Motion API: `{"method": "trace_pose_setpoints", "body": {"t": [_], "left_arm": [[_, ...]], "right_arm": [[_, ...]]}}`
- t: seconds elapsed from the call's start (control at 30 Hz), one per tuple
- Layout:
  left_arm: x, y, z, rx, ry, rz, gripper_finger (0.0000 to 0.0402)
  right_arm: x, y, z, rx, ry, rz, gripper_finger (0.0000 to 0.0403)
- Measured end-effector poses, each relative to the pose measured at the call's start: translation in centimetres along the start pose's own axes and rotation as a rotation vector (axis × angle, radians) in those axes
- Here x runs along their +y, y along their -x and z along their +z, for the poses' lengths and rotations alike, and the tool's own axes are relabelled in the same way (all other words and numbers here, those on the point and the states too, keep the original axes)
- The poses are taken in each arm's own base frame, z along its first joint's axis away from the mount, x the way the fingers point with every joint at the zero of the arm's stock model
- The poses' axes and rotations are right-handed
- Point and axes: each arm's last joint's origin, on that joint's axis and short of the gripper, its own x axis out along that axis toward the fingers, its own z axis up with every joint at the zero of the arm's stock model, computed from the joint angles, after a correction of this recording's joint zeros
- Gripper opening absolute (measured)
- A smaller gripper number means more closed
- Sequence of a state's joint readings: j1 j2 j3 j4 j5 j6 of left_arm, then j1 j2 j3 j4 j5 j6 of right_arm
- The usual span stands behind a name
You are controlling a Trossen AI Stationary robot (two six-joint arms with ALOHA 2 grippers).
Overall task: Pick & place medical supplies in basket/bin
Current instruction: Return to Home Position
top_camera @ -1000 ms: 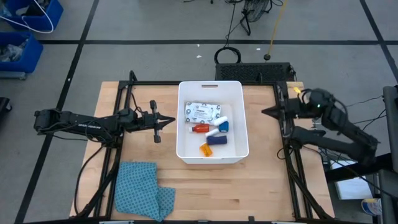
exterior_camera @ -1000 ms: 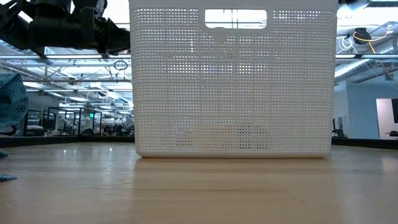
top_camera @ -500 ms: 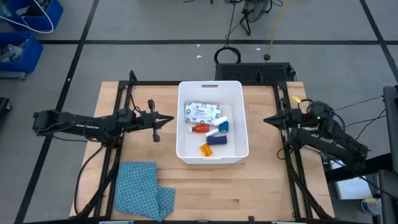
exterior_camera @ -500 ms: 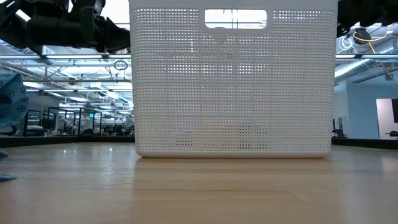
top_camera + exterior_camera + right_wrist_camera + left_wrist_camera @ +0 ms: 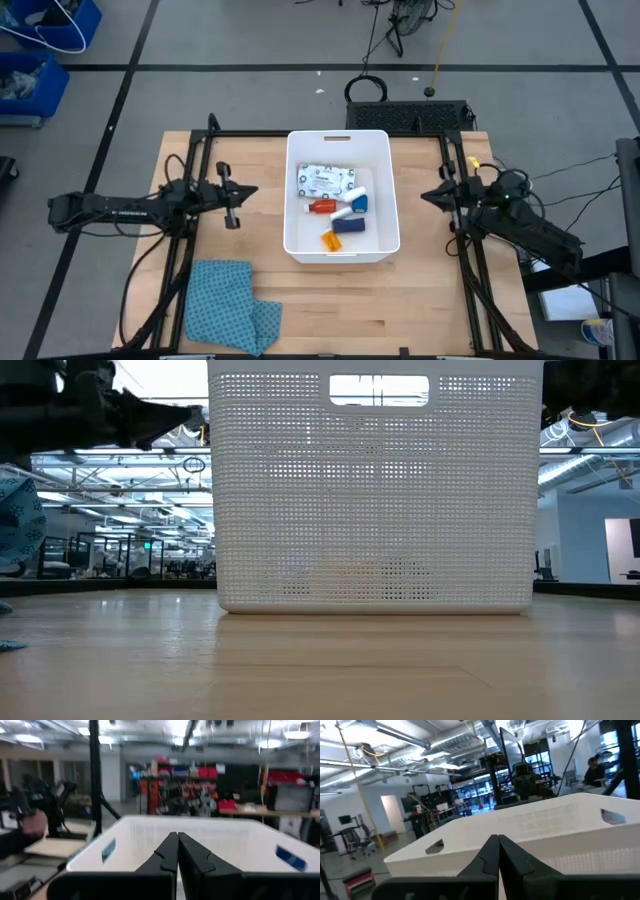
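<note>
Supplies lie gathered on the floor of the white bin, which stands mid-table with its long axis set across the line between the two grippers. Its handle slot is in the short rim farther from the cloth. The white printed flat packet lies flat at the handle-slot end. Below it the white-capped red bottle lies on its side, and a white roll sits just beside the blue tape roll. The dark blue strip comes next, with the orange pill bottle nearest the opposite short wall. A second white roll lies between the red bottle and the dark blue strip.

The left gripper points at one long wall and the right gripper at the other. Neither touches the bin, and the right one looks slightly the nearer to its wall. In each wrist view the fingers are pressed together tip to tip with nothing between them, and the bin's rim stretches across beyond. In the low view the left arm sits up at about rim height.

Apart from the bin, only the blue patterned cloth lies on the table, near a corner on the left arm's side. By my reading the loading is done. What remains is for each arm to draw straight back from its wall, and that carries little risk, since both tips are clear of the bin.
</note>
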State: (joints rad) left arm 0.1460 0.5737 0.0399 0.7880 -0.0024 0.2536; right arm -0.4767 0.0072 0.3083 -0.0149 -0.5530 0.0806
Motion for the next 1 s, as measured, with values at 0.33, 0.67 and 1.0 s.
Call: {"method": "trace_pose_setpoints", "body": {"t": [0.33,0.67,1.0], "left_arm": [[0.4,0.5,-1.5,0.068,0.033,-0.053,0.0001],[0.4,0.6,-1.8,0.11,0.014,-0.023,0.0001],[-0.2,1.7,0.6,-0.031,-0.055,0.009,0.0001]], "right_arm": [[-1.1,-0.8,-5.8,0.034,-0.055,-0.061,0.0],[-1.2,-0.8,-5.8,0.0,0.012,-0.083,0.0],[-0.4,-0.8,-4.5,0.03,0.028,0.002,0.0]]}}
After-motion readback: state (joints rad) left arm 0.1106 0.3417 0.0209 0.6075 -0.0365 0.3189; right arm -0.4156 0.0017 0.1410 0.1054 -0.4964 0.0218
